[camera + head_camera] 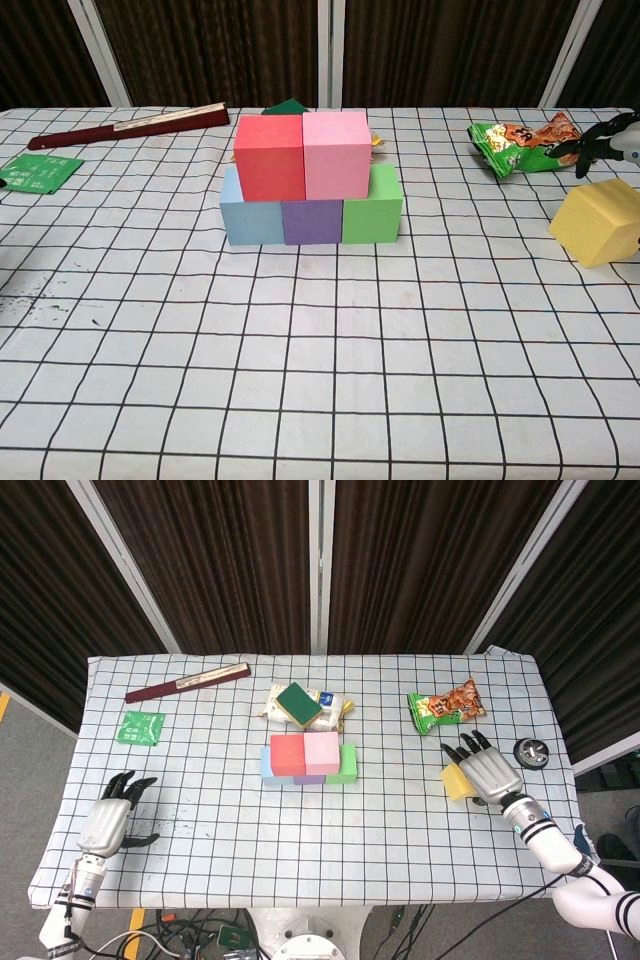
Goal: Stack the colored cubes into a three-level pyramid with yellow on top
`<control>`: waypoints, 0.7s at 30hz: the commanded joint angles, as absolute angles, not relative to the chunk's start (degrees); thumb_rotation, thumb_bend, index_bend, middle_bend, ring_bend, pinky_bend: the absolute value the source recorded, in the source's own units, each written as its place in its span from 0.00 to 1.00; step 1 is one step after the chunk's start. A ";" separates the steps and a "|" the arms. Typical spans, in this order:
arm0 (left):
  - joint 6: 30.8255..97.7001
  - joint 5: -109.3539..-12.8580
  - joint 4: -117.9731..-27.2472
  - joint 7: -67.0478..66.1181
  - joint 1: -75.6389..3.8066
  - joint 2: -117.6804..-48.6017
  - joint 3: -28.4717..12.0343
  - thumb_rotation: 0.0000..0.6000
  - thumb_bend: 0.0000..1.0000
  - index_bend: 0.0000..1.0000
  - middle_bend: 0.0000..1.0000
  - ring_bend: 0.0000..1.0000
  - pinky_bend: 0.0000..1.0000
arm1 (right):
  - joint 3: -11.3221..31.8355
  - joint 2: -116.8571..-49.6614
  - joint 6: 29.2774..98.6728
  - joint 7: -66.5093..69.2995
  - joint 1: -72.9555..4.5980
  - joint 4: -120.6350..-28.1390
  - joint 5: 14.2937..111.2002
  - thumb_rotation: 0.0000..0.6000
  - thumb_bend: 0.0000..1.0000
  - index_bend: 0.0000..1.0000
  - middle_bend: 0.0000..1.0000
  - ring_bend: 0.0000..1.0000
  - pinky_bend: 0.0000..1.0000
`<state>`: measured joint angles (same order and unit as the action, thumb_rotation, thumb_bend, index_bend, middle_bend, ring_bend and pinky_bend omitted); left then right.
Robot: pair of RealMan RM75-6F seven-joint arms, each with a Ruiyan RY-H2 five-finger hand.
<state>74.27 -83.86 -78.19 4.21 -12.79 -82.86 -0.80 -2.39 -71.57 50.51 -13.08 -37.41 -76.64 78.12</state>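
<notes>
A red cube point(288, 754) point(270, 156) and a pink cube point(322, 752) point(337, 153) sit side by side on a row of blue point(249, 219), purple point(312, 221) and green point(373, 208) cubes at the table's middle. The yellow cube point(456, 782) point(597, 223) rests on the cloth at the right. My right hand point(487, 769) point(608, 137) hovers over the yellow cube with fingers spread, holding nothing. My left hand point(110, 818) lies near the front left edge, fingers loosely apart and empty.
A snack bag point(445, 707) point(530, 144) lies behind the yellow cube. A green sponge on a white packet point(302, 704), a dark red folded fan point(187, 683), a green sachet point(140, 727) and a small round dark object point(530, 752) also lie on the checked cloth.
</notes>
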 commanded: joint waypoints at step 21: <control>74.90 -84.29 -78.36 4.52 -12.56 -82.82 -0.64 1.00 0.00 0.16 0.19 0.02 0.04 | 4.62 -66.59 51.18 -22.42 -36.75 -97.66 60.76 1.00 0.00 0.00 0.54 0.08 0.00</control>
